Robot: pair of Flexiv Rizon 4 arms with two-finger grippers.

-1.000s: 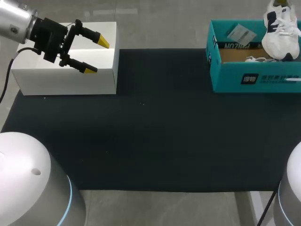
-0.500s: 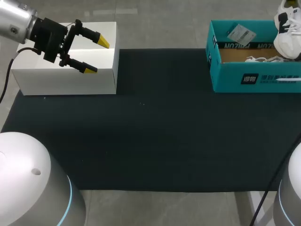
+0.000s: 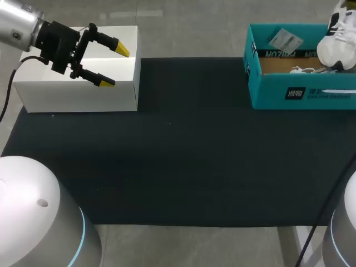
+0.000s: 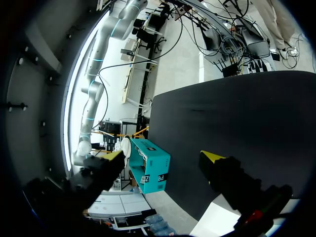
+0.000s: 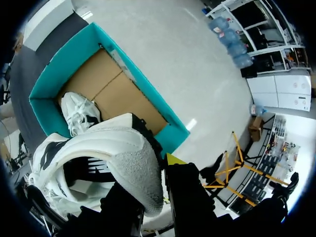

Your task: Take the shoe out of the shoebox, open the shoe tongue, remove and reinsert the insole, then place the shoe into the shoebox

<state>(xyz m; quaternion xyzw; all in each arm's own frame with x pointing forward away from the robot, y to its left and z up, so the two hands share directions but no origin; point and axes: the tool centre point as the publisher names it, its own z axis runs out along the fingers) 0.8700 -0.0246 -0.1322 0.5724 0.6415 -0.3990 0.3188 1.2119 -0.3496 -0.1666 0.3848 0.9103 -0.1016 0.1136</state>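
Right gripper [image 5: 157, 170] is clamped on the shoe [image 5: 98, 158] at the heel collar. One yellow tip shows beside the heel; the other is hidden by the upper. The shoe hangs over the far right end of the shoebox [image 3: 278, 92], off the table [image 3: 183, 156]. A second shoe [image 5: 81, 113] lies inside the box.

Left gripper [image 3: 114, 67] has its fingers spread and holds nothing. It sits over the white box [image 3: 78, 97], well apart from the shoe.

Handling, my read:
- Light, with a soft upper and padded collar. The sole is probably the only stiff part.
- A collar pinch compresses, so expect the shoe to pivot and swing.
- The heel counter is the firmest hold for carrying. Set it sole-down on the table before any tongue work.
- Take the tongue by its top edge. The loose laces can snag.
- The insole is likely thin and floppy. Pinch it at the heel end and pin the shoe with the other gripper.
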